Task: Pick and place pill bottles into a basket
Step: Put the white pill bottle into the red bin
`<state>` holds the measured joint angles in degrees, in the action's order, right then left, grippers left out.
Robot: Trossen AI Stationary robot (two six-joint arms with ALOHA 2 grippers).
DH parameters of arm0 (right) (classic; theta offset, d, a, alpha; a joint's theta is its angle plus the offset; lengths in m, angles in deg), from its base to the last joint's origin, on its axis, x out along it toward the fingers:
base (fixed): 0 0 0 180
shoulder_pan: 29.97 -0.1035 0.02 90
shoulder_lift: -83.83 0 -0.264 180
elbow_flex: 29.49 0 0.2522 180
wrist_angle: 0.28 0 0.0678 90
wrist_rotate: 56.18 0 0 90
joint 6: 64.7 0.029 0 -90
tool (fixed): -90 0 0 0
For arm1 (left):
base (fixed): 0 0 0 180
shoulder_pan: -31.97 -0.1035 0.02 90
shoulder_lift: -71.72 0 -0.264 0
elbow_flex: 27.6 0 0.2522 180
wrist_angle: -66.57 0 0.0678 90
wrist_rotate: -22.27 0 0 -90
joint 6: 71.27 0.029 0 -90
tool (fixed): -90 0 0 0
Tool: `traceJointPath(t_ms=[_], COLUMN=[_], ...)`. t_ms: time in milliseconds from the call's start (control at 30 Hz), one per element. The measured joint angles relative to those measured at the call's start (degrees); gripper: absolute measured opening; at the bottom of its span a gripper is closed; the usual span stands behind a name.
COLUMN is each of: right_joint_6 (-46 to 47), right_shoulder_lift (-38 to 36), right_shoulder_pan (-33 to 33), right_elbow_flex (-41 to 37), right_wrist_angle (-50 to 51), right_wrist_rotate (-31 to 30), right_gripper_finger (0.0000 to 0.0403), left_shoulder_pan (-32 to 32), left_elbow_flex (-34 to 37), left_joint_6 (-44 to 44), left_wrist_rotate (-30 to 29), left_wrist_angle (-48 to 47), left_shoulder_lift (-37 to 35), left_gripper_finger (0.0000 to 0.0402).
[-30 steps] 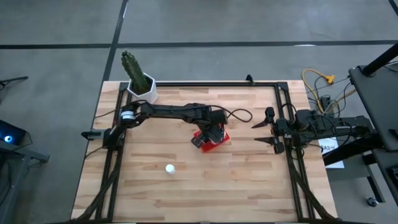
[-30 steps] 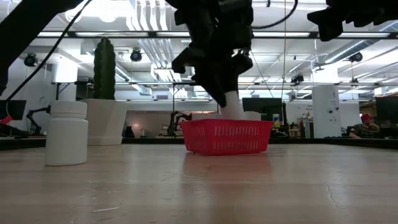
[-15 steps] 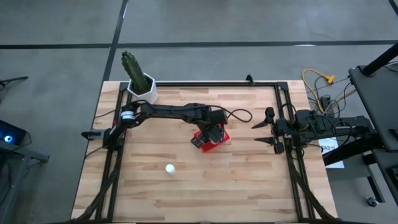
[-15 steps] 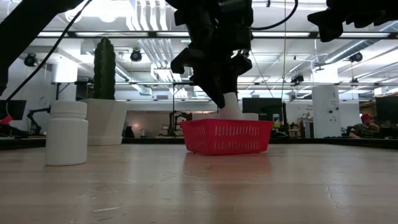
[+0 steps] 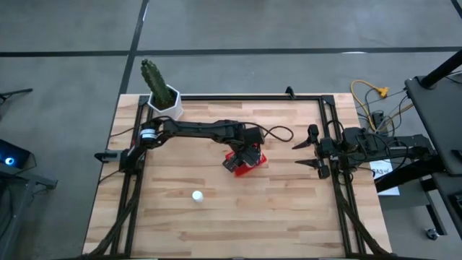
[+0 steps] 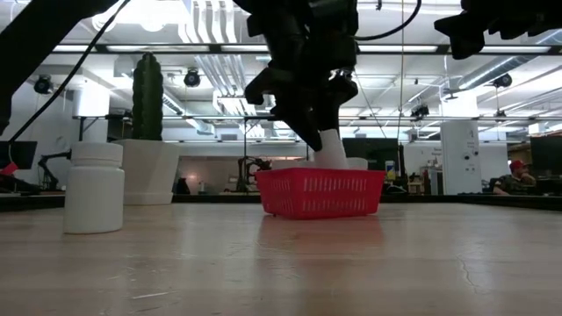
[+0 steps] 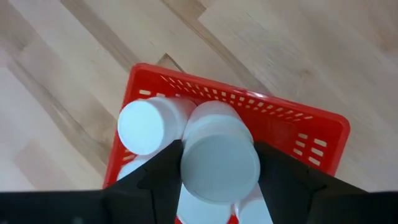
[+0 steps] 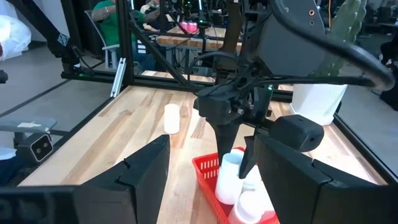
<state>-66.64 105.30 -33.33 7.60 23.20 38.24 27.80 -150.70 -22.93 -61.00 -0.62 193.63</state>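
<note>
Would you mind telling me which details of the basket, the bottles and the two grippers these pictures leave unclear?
- Bottle count inside the basket: the left gripper and the pill bottle it holds cover most of it in the left wrist view; the high view is too small.
- Whether the held bottle touches the basket floor: the mesh wall hides it in the low view.
- The lone bottle on the table: it shows no label to read.
- The right gripper: parked at the table's right edge, open.
</note>
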Motion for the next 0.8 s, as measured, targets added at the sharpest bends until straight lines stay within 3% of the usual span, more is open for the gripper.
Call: traceJointPath(t_ms=[800], right_joint_6=[0.22], right_shoulder_lift=[0.0], right_shoulder_pan=[0.0], right_elbow_flex=[-0.02], right_wrist_angle=[0.8], right_wrist_rotate=[0.0], right_gripper_finger=[0.0224], left_shoulder_pan=[0.0], left_elbow_flex=[0.22], left_joint_6=[-3.04], left_wrist_rotate=[0.0], left_wrist_angle=[0.17], left_shoulder_lift=[0.0], left_gripper_finger=[0.0176])
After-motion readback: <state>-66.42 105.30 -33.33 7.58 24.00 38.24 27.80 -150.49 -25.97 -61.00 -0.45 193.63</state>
